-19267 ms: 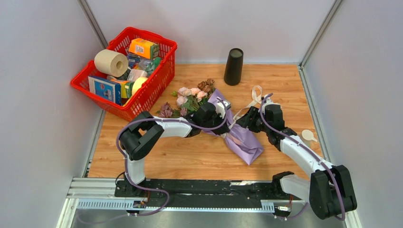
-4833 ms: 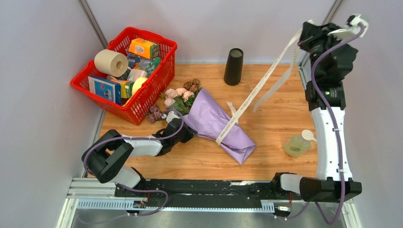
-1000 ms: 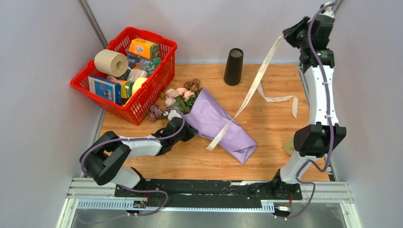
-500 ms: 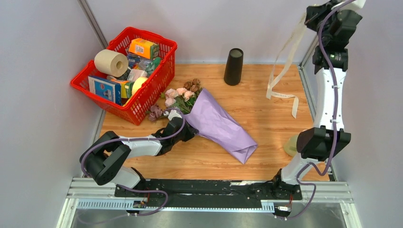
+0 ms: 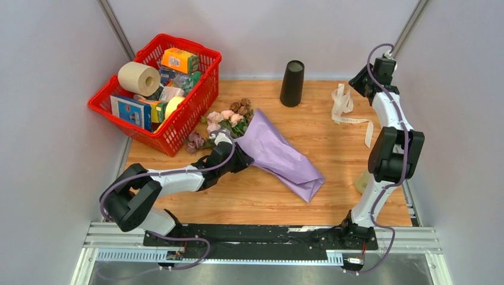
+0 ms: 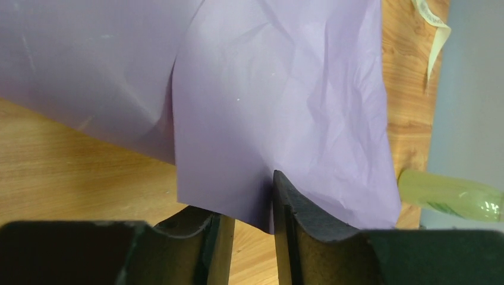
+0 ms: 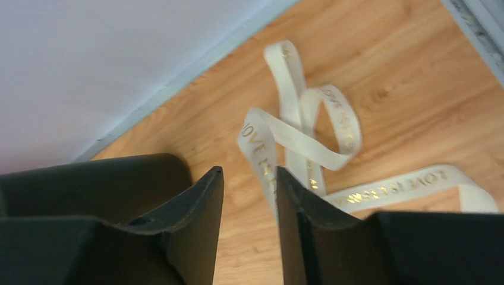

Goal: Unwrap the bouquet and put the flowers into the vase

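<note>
From overhead I see the bouquet (image 5: 279,160) lying on the desk (image 5: 333,148), its roses toward the red basket (image 5: 196,101). The vase (image 5: 292,83) stands upright at the back. Only my left wrist view shows the left hand (image 6: 246,202) slightly parted, with the lilac paper's edge dipping between its tips. The right wrist view shows the right hand (image 7: 248,175) slightly parted and empty above the loose ribbon (image 7: 297,133).
</note>
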`<action>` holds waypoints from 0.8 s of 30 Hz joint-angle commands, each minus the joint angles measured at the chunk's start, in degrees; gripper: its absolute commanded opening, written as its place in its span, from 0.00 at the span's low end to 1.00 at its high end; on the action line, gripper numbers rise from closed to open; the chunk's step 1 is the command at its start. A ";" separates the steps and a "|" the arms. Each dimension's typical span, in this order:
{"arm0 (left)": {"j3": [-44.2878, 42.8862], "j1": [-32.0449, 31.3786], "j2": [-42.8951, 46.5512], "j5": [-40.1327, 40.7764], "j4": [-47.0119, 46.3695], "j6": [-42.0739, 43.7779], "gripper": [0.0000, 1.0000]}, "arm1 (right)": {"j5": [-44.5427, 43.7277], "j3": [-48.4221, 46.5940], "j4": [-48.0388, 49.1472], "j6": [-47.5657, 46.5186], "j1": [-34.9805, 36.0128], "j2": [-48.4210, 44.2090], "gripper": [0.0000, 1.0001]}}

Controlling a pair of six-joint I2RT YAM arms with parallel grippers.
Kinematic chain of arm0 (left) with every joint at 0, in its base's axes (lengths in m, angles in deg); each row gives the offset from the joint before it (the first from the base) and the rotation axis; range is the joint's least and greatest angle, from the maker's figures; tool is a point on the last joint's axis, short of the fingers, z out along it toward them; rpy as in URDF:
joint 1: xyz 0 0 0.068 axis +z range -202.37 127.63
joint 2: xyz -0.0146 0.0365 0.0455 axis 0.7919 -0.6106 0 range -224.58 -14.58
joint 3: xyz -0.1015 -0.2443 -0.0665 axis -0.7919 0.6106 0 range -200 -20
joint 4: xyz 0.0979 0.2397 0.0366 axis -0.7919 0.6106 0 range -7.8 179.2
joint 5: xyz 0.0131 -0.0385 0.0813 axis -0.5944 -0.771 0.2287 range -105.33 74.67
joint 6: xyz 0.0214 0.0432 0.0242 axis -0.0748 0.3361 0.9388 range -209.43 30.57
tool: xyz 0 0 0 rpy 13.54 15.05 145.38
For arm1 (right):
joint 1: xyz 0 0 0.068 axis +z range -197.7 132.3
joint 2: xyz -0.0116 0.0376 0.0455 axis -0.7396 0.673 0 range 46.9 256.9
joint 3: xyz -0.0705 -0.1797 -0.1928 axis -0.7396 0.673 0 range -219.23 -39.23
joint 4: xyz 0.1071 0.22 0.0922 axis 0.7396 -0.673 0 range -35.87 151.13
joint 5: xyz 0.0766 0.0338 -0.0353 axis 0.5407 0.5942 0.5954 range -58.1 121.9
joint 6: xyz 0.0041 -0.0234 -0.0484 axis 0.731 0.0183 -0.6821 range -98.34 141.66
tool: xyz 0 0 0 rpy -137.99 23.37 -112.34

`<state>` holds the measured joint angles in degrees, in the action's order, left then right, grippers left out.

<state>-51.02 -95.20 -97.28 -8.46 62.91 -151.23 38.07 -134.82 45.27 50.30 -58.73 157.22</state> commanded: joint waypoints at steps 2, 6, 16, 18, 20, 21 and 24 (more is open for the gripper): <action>-4.21 -0.85 3.94 -0.90 3.28 3.61 0.46 | -9.42 -1.27 -7.25 4.14 0.04 -0.20 0.51; -5.54 -1.03 6.75 -0.28 5.84 4.76 0.53 | -13.64 2.77 -7.96 7.03 0.04 -0.29 0.62; -5.71 -1.03 14.31 0.25 11.11 6.78 0.60 | -17.60 5.59 -12.27 12.14 0.04 3.67 0.60; -5.45 -1.03 16.16 0.33 12.25 7.39 0.60 | -17.69 6.03 -12.27 12.40 0.04 4.81 0.60; -5.27 -1.03 18.26 0.33 13.48 7.75 0.60 | -17.78 6.29 -12.36 12.93 -0.05 5.86 0.60; -5.27 -1.03 19.58 0.25 14.27 8.01 0.60 | -17.78 6.56 -12.27 13.36 0.04 6.56 0.61; -5.10 -1.03 22.57 -0.98 15.42 9.59 0.60 | -18.13 6.47 -12.00 13.37 0.04 8.41 0.61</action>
<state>-55.00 -95.90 -79.07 -8.79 76.15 -144.82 21.48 -128.39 33.47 61.91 -58.73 163.76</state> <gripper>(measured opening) 0.597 0.606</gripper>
